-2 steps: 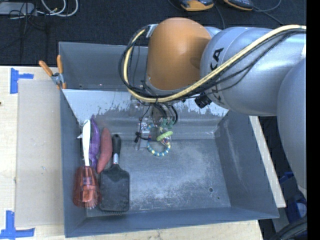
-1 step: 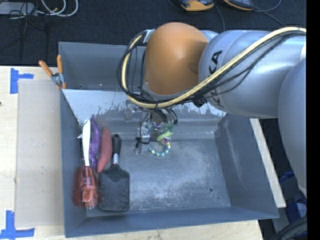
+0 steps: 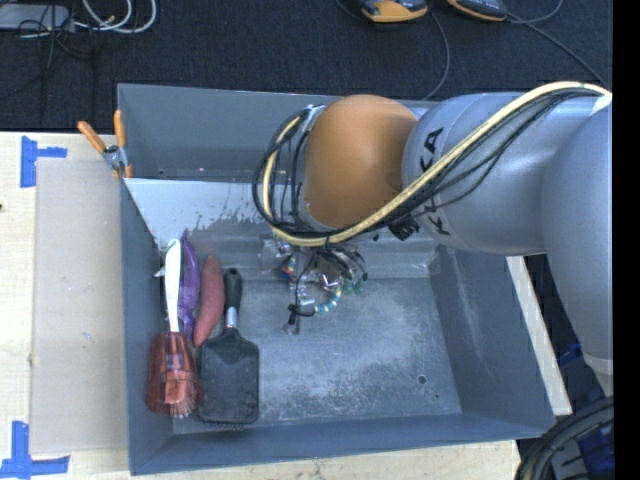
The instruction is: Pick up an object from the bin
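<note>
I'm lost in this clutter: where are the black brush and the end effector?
black brush (image 3: 229, 380): camera view, on its flat head.
end effector (image 3: 308, 301): camera view, at its lower tip.

Grey bin (image 3: 400, 368) — black brush (image 3: 230, 376), red brush (image 3: 170, 373) leftward

my rounded orange plastic cover (image 3: 355, 158) sits over most of my gripper (image 3: 318, 286). what pokes out beneath it is a tangle of metal and coloured wire, too small for me to sort out. the cover and my thick grey arm (image 3: 520, 168) hide the middle and right of the grey metal bin's (image 3: 200, 93) far wall and part of its right rim. the arm itself is cut off at the right edge. by the left wall, a slim purple thing (image 3: 180, 278) beside the red brush's white handle is too small to name. beside it lies a dull red oblong thing (image 3: 210, 298), whose lower end i cannot make out where it meets a black flat-headed brush (image 3: 228, 373).
</note>
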You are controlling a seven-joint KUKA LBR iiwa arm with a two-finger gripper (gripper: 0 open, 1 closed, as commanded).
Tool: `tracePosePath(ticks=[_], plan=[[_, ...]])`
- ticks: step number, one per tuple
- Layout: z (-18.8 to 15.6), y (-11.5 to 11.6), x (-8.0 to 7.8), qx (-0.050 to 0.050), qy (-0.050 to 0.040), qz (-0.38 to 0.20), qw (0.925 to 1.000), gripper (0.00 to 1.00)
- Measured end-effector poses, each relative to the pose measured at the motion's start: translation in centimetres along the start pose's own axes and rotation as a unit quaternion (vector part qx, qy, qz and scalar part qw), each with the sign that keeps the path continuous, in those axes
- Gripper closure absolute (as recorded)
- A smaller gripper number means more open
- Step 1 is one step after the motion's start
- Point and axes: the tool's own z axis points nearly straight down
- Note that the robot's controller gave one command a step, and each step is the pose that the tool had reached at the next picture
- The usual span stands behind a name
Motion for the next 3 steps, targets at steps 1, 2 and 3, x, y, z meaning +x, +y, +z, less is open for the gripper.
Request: tracePosePath(ticks=[1,2,3], plan=[[1.9,-1.5,1.9,0.001,0.0073,-0.018,0.9998,0.00],[3.6,-2.8,1.4,0.001,-0.0053,-0.050,0.9987,0.00],[3.8,-5.7,1.8,-0.001,0.0109,-0.063,0.9980,0.00]])
